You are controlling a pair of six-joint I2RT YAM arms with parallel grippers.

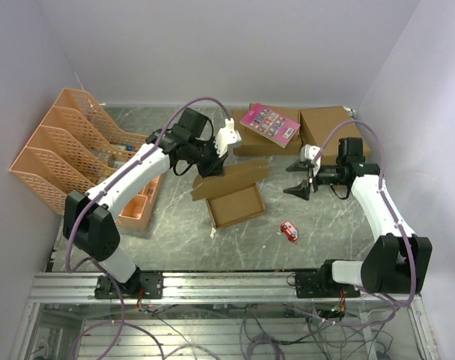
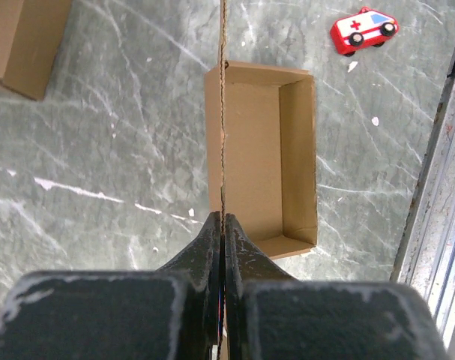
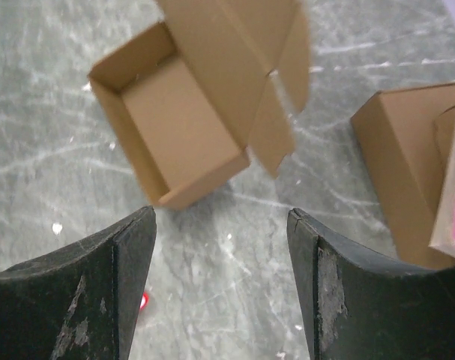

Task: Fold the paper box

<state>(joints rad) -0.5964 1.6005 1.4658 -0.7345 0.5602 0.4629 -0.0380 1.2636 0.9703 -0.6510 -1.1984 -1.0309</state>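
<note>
The box (image 1: 234, 204) sat in the middle of the counter (image 1: 175, 232), tray formed, lid flap raised. Left jaws were clenched on the lid's edge; right jaws hung released nearby. Lid-closing seemed in hand; next, the lid likely needed swinging down over the tray

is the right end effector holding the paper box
No, the right end effector is open and empty, with the paper box lying apart beyond it.
</note>
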